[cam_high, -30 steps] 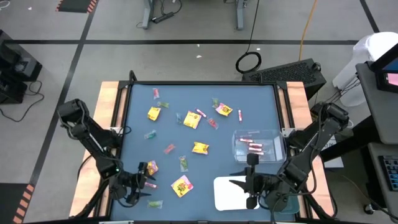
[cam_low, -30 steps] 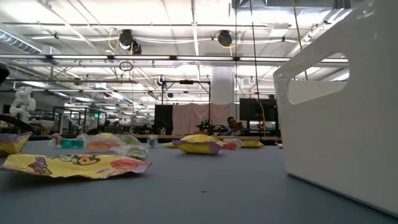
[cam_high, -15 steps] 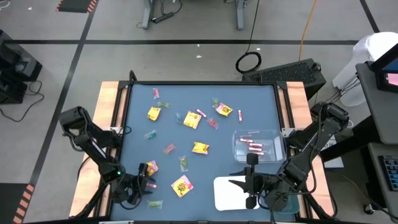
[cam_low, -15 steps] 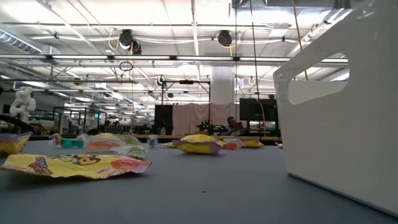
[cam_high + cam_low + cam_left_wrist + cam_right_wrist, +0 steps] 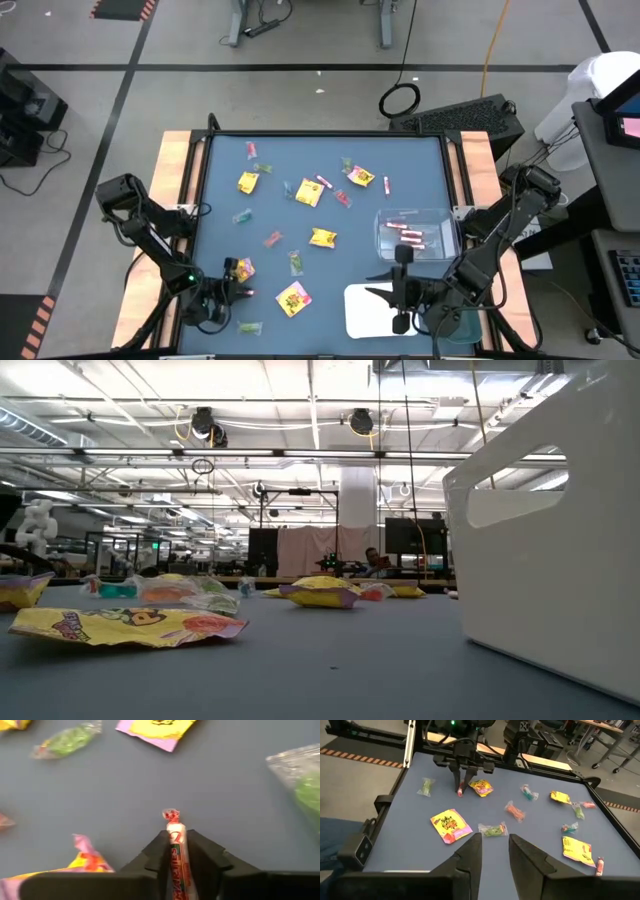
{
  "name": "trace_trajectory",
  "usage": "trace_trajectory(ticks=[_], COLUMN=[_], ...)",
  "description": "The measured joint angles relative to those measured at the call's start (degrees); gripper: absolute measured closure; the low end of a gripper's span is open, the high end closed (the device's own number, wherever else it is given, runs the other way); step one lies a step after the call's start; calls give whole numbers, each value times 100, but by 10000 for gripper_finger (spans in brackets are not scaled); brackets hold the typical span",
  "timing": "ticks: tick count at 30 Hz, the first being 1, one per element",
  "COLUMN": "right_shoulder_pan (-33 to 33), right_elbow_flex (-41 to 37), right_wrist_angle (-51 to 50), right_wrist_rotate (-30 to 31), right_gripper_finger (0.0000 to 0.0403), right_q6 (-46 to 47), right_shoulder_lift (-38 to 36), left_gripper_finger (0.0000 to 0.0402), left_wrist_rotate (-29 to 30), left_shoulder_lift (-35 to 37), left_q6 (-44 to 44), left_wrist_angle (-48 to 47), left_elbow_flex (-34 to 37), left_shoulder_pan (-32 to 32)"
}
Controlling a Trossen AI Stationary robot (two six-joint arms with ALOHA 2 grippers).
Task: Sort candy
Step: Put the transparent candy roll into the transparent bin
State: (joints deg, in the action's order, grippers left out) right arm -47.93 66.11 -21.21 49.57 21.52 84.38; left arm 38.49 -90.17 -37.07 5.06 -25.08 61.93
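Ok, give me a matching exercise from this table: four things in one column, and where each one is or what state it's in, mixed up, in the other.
Things:
1. red candy stick
2. clear tray
3. right hand
4. yellow packet

Places or states:
A. holds a few red sticks
B. lying flat on the blue mat near the front edge
C. pinched between the left hand's fingers
D. over the white tray, holding nothing

Pairs: 1-C, 2-A, 3-D, 4-B

High cam straight down, low cam table-level, wrist cams close, all share table (image 5: pixel 320 215)
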Motion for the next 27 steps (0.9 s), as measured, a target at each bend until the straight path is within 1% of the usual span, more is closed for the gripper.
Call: trace_trajectory(ticks=[4, 6, 9, 11, 13, 15, 20, 25, 27], right_shoulder_pan=[84, 145, 257, 348, 414, 510, 751, 1027, 1110], right_elbow_flex=[0, 0, 0, 2, 0, 0, 0, 0, 0], right_wrist_angle=[28, 33, 70, 219, 345, 583, 1185, 1897, 2196], right_wrist_rotate=[-2, -1, -1, -3, -8, -10, -21, -23, -70], right_gripper_finger=[316, 316, 316, 316, 316, 316, 316, 316, 316], right_q6=[-12, -13, -13, -38, -167, -301, -520, -781, -901], right_shoulder_lift=[-2, -2, 6, 72, 180, 327, 723, 1174, 1378], left_gripper_finger=[361, 361, 348, 343, 342, 341, 340, 339, 339], left_wrist_rotate=[225, 251, 259, 261, 292, 452, 796, 991, 1027], left_shoulder_lift=[-8, -11, -9, -9, -9, -7, 0, 2, 2], left_q6=[37, 156, 366, 666, 1058, 1500, 2949, 4278, 4741], left_wrist_angle=[10, 96, 162, 158, 184, 190, 345, 1094, 1568], left_elbow_flex=[-42, -81, -234, -365, -550, -766, -1438, -2078, -2294], left_shoulder_pan=[-39, -109, -244, -354, -479, -608, -970, -1274, -1367])
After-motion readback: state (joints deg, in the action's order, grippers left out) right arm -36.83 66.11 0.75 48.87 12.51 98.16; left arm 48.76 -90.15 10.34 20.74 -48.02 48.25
